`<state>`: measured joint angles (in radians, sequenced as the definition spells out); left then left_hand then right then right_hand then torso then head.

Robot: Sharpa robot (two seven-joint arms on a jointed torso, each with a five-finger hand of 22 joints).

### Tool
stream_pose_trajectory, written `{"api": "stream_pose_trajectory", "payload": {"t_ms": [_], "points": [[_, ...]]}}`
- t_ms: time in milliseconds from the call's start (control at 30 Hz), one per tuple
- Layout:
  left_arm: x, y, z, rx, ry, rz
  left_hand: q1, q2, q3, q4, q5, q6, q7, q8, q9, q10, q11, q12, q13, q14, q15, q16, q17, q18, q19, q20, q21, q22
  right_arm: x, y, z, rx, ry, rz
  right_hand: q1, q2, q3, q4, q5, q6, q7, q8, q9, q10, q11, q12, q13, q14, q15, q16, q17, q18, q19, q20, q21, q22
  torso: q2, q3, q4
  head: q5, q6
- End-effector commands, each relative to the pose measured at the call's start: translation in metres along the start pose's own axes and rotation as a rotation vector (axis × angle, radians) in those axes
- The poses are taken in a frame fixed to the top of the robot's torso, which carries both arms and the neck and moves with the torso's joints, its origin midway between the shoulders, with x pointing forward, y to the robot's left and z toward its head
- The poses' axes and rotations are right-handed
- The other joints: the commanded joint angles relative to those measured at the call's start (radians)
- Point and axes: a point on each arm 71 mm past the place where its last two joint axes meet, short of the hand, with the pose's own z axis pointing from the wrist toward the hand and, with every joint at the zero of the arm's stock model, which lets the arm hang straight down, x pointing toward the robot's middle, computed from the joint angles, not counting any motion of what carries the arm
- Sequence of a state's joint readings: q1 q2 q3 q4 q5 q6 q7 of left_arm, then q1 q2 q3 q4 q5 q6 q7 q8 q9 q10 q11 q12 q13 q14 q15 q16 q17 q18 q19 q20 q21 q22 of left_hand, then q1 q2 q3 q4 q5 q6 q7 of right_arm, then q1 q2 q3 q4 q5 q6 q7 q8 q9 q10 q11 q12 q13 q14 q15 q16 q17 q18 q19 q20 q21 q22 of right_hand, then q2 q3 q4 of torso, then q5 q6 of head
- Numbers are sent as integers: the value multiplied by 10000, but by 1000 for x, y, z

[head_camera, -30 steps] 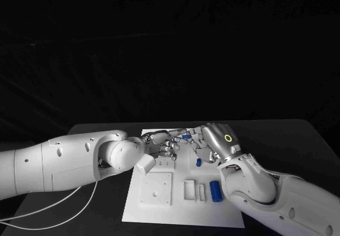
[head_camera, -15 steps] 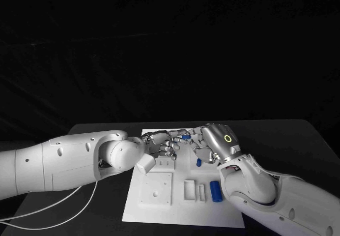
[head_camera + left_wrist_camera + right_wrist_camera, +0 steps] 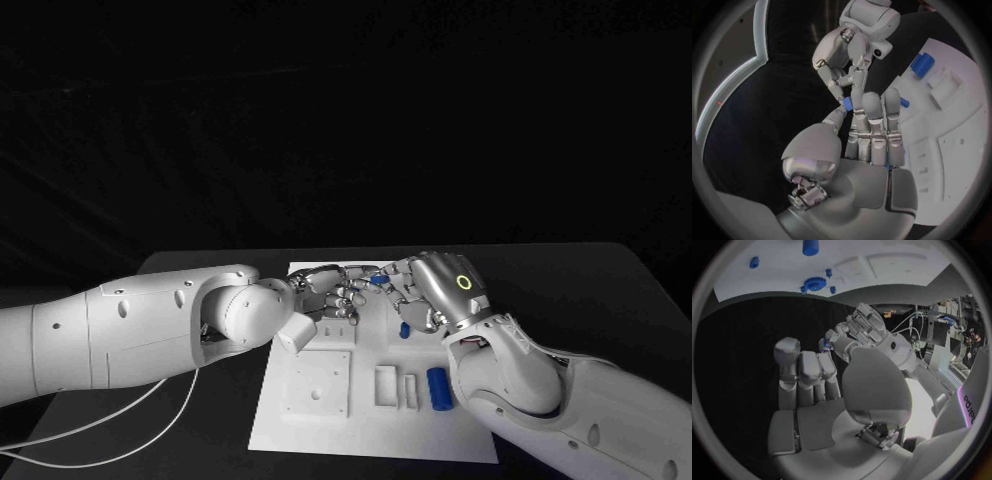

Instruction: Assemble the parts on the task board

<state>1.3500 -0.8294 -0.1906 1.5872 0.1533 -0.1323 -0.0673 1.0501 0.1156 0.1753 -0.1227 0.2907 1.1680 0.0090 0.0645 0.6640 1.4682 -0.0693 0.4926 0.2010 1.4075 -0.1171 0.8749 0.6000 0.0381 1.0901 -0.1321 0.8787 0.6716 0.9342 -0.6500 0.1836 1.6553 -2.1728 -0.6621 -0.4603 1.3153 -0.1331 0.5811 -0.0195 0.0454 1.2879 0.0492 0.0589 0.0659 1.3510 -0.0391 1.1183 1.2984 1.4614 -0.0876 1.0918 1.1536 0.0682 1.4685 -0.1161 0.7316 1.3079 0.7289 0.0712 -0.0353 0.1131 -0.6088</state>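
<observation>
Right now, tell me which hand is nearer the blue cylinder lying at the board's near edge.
Right. The right hand is up the board from the blue cylinder; the left hand sits farther off, across the task board.

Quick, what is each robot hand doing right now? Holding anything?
Left robot hand: pinching a small blue part.
Right robot hand: fingertips meet that same blue part; whether it grips cannot be told.

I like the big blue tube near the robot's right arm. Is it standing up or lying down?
Lying down. The blue tube rests lengthwise, flat on the white task board, beside the right arm.
</observation>
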Motion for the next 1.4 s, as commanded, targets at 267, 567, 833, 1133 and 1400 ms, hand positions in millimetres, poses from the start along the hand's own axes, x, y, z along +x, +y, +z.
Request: {"api": "stream_pose_trajectory", "payload": {"t_ms": [267, 567, 833, 1133, 1400], "points": [[6, -1, 2, 178, 198, -66, 272, 154, 421, -621, 426, -168, 64, -3, 28, 467, -7, -113, -40, -21, 12, -58, -5, -35, 17, -21, -32, 51, 7, 7, 0, -612, 666, -186, 78, -59, 35, -12, 25, 81, -26, 52, 11, 11, -6, 0, -10, 19, 13, 34, -18, -202, 498, 41, 14, 850, 1, 0, 1, -4, -18], [6, -2, 2, 235, 120, -67, 469, 237, 611, -1004, 627, -282, 134, -6, 45, 467, 14, -140, -60, -18, 24, -76, -13, -4, 0, -12, -12, 88, 9, 10, -1, -822, 937, -208, 84, -73, -11, -13, 24, 86, -26, 52, 10, 4, -6, -43, -39, 19, 16, 24, -27, -197, 494, 46, -12, 846, 2, 0, -4, 4, -32], [4, -2, 3, 235, 31, -86, 557, 299, 800, -1339, 1028, -317, 199, -7, 55, 468, 31, -138, -70, -15, 31, -75, -10, 40, -21, -6, 35, 144, 9, 12, -3, -963, 1006, -129, 78, -93, -72, 11, 25, 76, -30, 51, 7, -21, -2, -151, -118, 1, 12, -61, -97, -186, 485, 46, -109, 825, 2, 2, -3, 22, -44], [3, -2, 3, 196, -11, 219, 601, 300, 1009, -1579, 1604, -231, 224, 3, 86, 469, 33, -139, -82, -11, 26, -71, -7, 91, -56, -11, 106, 217, 7, 10, -3, -869, 773, 41, 87, -365, 16, -57, 25, -113, 35, 29, -12, -138, 42, -387, -280, -26, 5, -214, -218, -148, 476, 30, -309, 777, 3, 1, -1, 44, -49], [2, -3, 3, 295, -93, 697, 627, 54, 1352, -1608, 2183, -101, 198, 5, 378, 471, -3, -86, -95, 20, -4, -59, -1, 143, -67, -38, 210, 314, 7, 8, -4, -814, 696, 104, 47, -548, 274, -102, 30, -223, 69, 43, -5, -170, 69, -432, -352, -24, 21, -292, -279, -105, 490, 55, -380, 768, 2, 5, -4, 65, -62]]}}
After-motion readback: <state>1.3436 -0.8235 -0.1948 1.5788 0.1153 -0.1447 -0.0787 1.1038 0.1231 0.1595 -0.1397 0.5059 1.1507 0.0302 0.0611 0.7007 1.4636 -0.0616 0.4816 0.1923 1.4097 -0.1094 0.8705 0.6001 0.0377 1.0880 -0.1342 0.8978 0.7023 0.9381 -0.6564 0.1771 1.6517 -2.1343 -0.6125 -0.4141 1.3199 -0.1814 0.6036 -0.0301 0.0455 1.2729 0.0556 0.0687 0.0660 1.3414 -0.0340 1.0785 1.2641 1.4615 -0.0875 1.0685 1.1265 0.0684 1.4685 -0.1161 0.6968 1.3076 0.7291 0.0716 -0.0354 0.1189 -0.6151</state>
